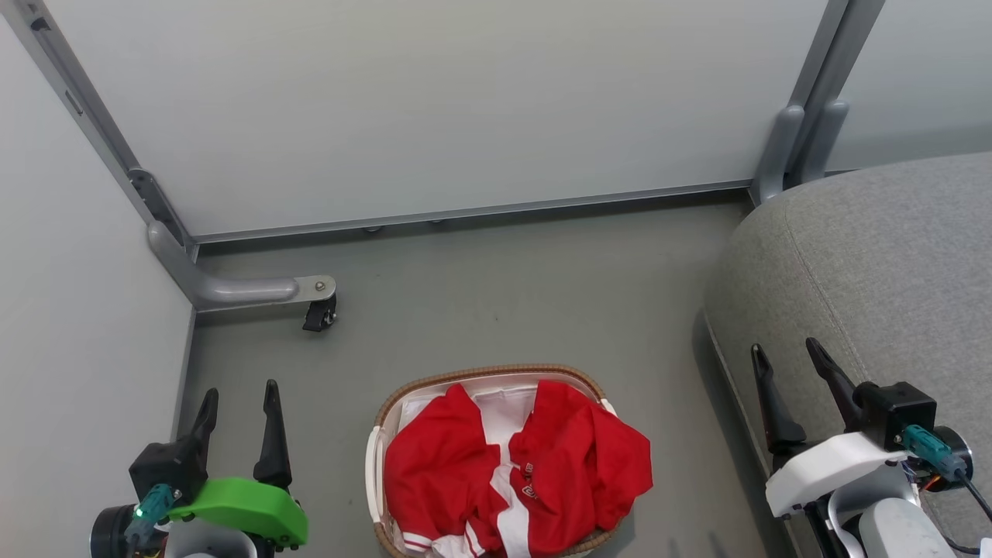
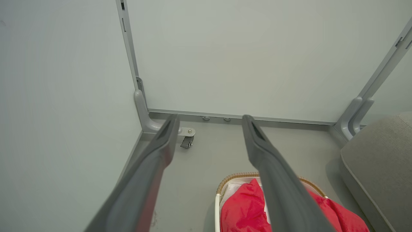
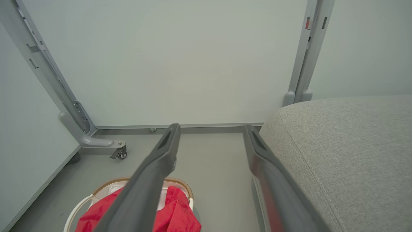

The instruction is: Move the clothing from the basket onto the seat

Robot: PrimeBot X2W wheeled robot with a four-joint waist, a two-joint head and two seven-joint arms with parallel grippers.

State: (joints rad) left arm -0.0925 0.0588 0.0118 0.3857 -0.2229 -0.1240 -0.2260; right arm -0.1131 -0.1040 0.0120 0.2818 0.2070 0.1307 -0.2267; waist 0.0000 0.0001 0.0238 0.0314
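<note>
The red clothing (image 1: 542, 465) with white stripes lies bunched in the oval basket (image 1: 488, 373), which stands on the grey floor at the bottom centre of the head view. Its white liner shows between the red folds. The light-grey seat (image 1: 876, 256) rises at the right. My left gripper (image 1: 238, 391) hangs open at the lower left, well left of the basket. My right gripper (image 1: 787, 349) stands open over the seat's front edge. The left wrist view shows the clothing (image 2: 244, 209) and basket rim (image 2: 235, 176); the right wrist view shows the clothing (image 3: 175, 212), basket (image 3: 106, 185) and seat (image 3: 347, 145).
White partition panels (image 1: 434, 101) with grey metal frames close the back and left. A grey foot with a small caster wheel (image 1: 319, 314) juts onto the floor at the back left. Bare grey floor (image 1: 542, 294) lies between the basket and the back panel.
</note>
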